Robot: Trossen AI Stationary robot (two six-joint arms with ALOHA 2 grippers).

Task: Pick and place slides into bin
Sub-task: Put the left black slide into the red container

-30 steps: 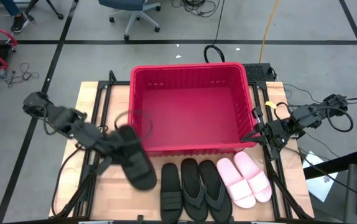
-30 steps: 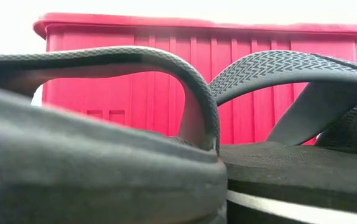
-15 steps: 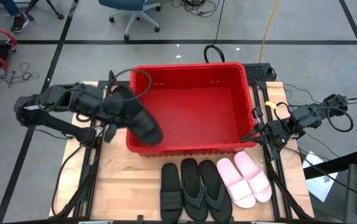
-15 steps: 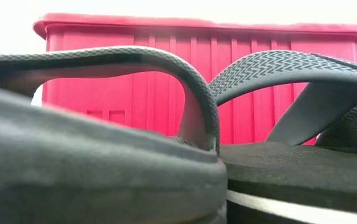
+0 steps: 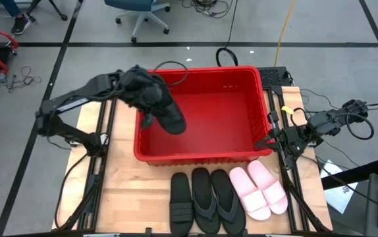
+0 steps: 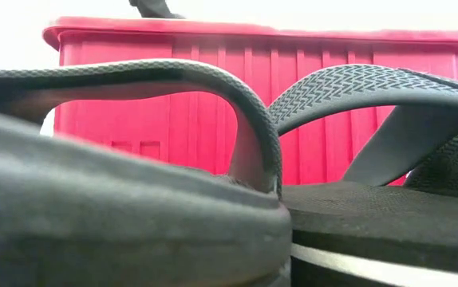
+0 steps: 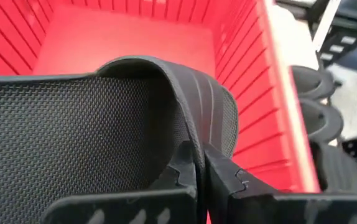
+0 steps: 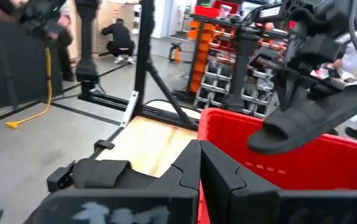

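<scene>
**Black slide held over the red bin**

The left gripper (image 5: 151,99) pinches the strap of a black wide-strap slide (image 5: 169,115) and holds it in the air above the left side of the red bin (image 5: 202,157). The right gripper (image 5: 272,139) waits beside the bin's right wall, fingers pressed together. Five more slides (image 5: 225,191) lie on the table (image 5: 126,191) in front of the bin.

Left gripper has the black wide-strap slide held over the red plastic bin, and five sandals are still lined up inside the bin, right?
Not quite. The left gripper does hold the black wide-strap slide over the red plastic bin, but the five remaining sandals lie on the wooden table in front of the bin, not inside it. The high view shows this.
</scene>
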